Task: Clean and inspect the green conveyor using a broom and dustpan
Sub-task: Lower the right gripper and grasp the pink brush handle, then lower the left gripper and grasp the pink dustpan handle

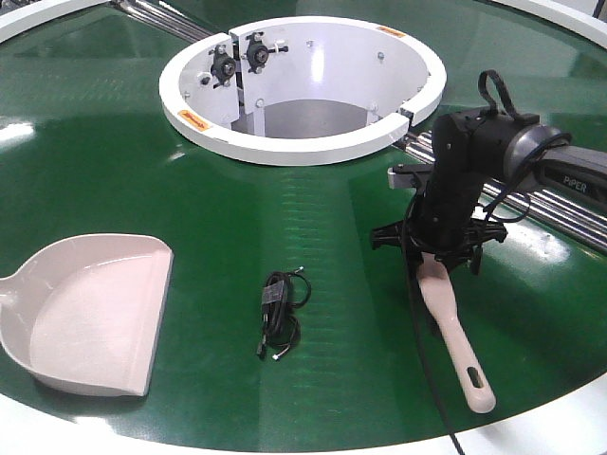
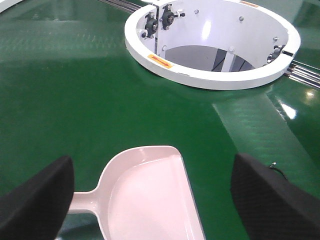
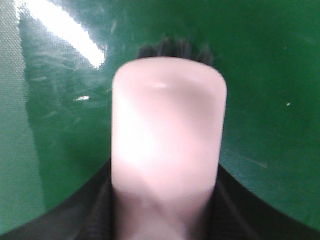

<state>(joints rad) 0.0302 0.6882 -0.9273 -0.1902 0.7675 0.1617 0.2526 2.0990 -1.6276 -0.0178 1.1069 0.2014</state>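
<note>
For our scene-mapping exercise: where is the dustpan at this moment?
In the front view, the dustpan lies at the lower left of the green conveyor, its open edge facing the black cable bundle beside it.

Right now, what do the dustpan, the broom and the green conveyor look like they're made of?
The dustpan: likely moulded plastic, pale pinkish-beige, satin; soft highlights on rounded one-piece walls. The broom: same-looking plastic, slotted handle end; its dark bristles are of unclear fibre. The green conveyor: probably PVC or rubber-like belting, glossy; it mirrors the overhead lights.
</note>
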